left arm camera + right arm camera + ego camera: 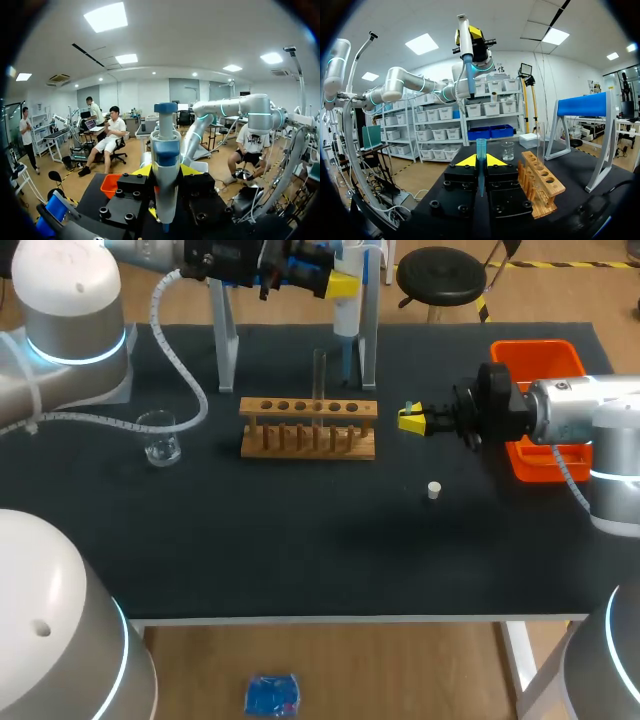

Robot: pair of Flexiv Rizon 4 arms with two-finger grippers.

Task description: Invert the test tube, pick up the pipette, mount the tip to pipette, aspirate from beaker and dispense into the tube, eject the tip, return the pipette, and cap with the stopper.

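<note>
My left gripper (338, 284) is shut on the white and blue pipette (348, 302) and holds it high over the table's back edge. In the left wrist view the pipette (166, 165) stands upright between the yellow fingertips (143, 171). My right gripper (412, 421) hovers right of the wooden rack (308, 427), shut on a pale blue pipette tip (481, 152) that points downward. A clear test tube (320, 375) stands upright in the rack. The glass beaker (160, 437) sits at the left. A small white stopper (434, 490) lies on the mat in front of the right gripper.
A pipette stand (228, 345) with two pale uprights is behind the rack. An orange bin (537, 358) sits at the right, partly under my right arm. In the right wrist view the rack (540, 181) is beside the gripper, with the beaker (508, 150) ahead.
</note>
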